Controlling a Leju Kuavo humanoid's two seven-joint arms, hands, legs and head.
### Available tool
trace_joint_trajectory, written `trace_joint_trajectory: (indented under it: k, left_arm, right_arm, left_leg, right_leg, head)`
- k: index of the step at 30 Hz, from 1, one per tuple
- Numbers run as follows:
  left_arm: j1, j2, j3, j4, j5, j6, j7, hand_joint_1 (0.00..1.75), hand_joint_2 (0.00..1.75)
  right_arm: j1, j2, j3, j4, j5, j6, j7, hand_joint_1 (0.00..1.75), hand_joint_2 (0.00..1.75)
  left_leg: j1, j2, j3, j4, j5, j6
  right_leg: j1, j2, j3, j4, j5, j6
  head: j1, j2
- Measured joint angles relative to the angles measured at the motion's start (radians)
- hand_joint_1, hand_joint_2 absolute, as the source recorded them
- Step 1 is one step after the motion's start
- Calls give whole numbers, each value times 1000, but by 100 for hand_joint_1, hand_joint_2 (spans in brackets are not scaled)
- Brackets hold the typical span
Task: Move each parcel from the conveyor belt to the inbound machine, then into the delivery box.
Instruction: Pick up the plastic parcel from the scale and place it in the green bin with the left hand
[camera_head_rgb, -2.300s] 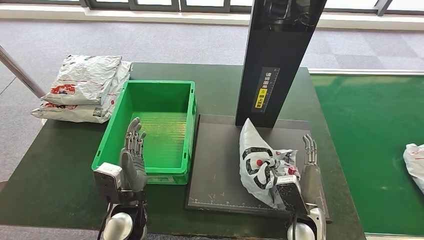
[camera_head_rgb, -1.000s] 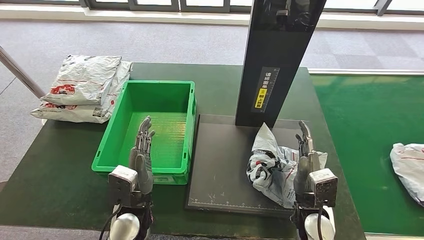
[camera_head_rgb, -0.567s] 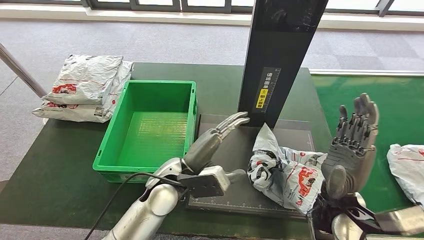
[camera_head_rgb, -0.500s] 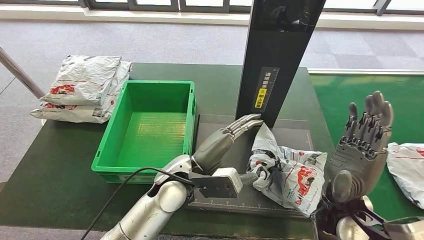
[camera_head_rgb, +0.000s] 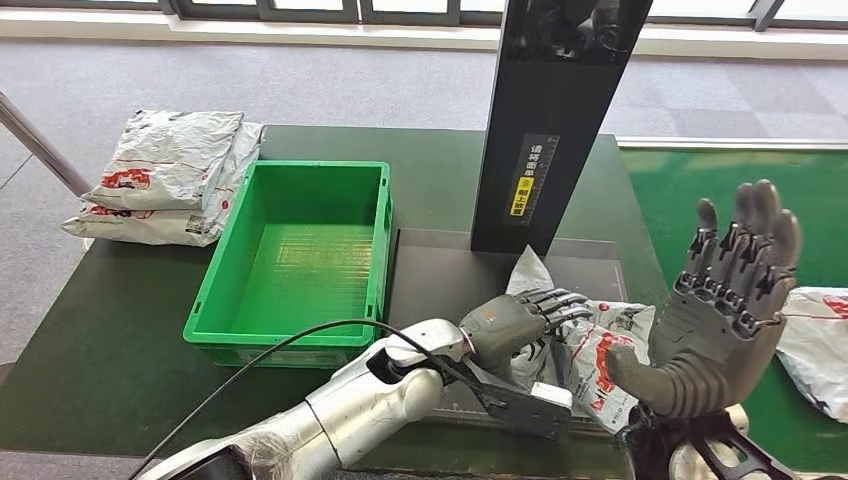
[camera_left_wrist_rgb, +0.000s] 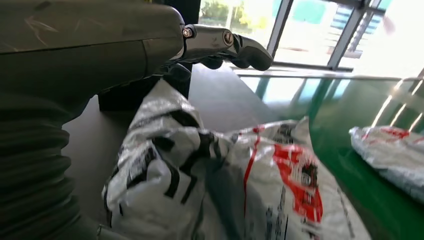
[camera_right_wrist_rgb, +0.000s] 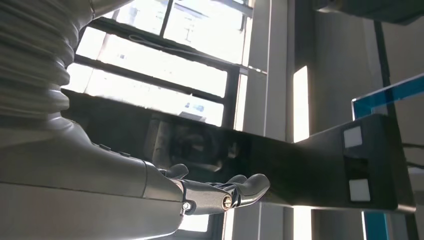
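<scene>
A crumpled white parcel (camera_head_rgb: 605, 345) with red and black print lies on the dark plate (camera_head_rgb: 435, 280) of the inbound machine, in front of its black column (camera_head_rgb: 555, 120). My left hand (camera_head_rgb: 520, 320) reaches across the plate and arches over the parcel's left end, fingers apart and curved above its peak. In the left wrist view the fingers (camera_left_wrist_rgb: 225, 42) hang just over the parcel (camera_left_wrist_rgb: 225, 185) without closing on it. My right hand (camera_head_rgb: 725, 300) is raised beside the parcel, empty, with its fingers (camera_right_wrist_rgb: 220, 192) spread. The green delivery box (camera_head_rgb: 300, 260) stands empty left of the plate.
A second white parcel (camera_head_rgb: 815, 340) lies on the green conveyor belt (camera_head_rgb: 740, 190) at the right, also seen at the right edge of the left wrist view. Two stacked parcels (camera_head_rgb: 165, 175) sit on the table's far left corner. The column rises close behind the plate.
My left hand has swung from beside the parcel onto its left end, fingers now curving over it. My right hand has risen much higher, still spread.
</scene>
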Motion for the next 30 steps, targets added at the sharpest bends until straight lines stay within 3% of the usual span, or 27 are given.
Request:
trace_joint_trajectory:
  k: [7,14,15,18,19,26,30]
  left_arm:
    - [-39,-11,-161,149,49,4,53,0,175]
    - [-60,-12,-223,217,62,6,59,0,175]
    - [-63,-12,-230,223,65,3,62,34,175]
    - [-69,-12,-246,245,89,-12,73,165,175]
    - [-70,-13,-248,254,102,-16,71,175,175]
    - [-81,-13,-245,298,186,50,2,175,175]
    - [-86,-13,-200,309,194,102,-46,175,175]
  right_arm:
    - [-6,-13,44,5,8,-5,1,0,175]
    - [-9,-14,61,11,14,-6,1,0,175]
    - [-10,-15,63,12,15,-7,1,0,175]
    - [-16,-17,76,20,19,-12,3,0,175]
    - [-19,-17,82,24,19,-15,4,0,175]
    - [-37,-18,120,69,12,-58,6,0,175]
    - [-42,-23,132,91,5,-79,3,0,175]
  left_leg:
    - [0,0,0,0,0,0]
    - [0,0,0,0,0,0]
    - [0,0,0,0,0,0]
    - [0,0,0,0,0,0]
    - [0,0,0,0,0,0]
    - [0,0,0,0,0,0]
    - [0,0,0,0,0,0]
  right_leg:
    - [0,0,0,0,0,0]
    - [0,-1,0,0,0,0]
    - [0,-1,0,0,0,0]
    - [0,0,0,0,0,0]
    - [0,0,0,0,0,0]
    - [0,-1,0,1,0,0]
    - [0,-1,0,1,0,0]
  head:
    - [0,0]
    - [0,0]
    - [0,0]
    - [0,0]
    - [0,0]
    - [0,0]
    - [0,0]
